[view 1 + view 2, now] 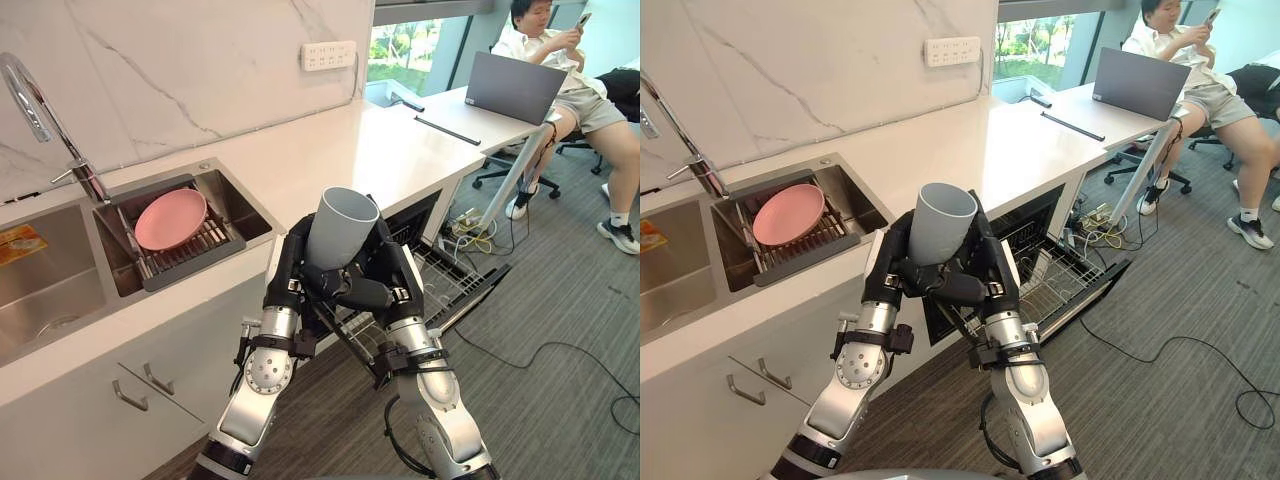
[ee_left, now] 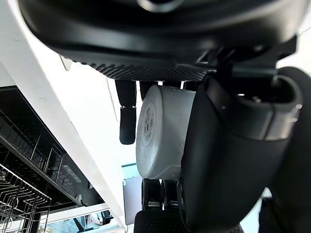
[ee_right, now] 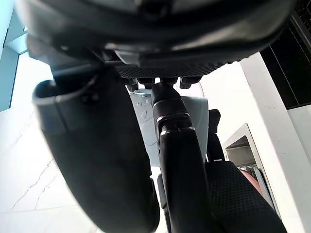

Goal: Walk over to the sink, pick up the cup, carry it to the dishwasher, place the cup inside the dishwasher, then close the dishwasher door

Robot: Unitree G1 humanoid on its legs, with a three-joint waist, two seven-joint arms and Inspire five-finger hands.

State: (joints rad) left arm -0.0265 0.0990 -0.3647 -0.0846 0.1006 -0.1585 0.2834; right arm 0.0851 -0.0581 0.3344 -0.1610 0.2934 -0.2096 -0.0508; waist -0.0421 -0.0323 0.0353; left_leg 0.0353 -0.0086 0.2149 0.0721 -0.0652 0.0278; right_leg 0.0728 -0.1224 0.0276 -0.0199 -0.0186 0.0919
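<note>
Eye views: your left hand [image 1: 288,262] holds the cup [image 1: 341,222] while your right hand, still open, comes round it, likely to take it over. It hangs beside the worktop [image 1: 380,150], above the open dishwasher [image 1: 445,280], mouth up, long axis near vertical. Left wrist view: fingers [image 2: 127,121] curl round its base. Right wrist view: open fingers reach round its wall.

Office kitchenette: white worktop [image 1: 370,150], steel sink [image 1: 240,205] with tap [image 1: 35,105], marble splashback [image 1: 200,70], open dishwasher [image 1: 450,275] under it. Grey carpet [image 1: 560,300], person [image 1: 560,60] seated by laptop [image 1: 512,85].
</note>
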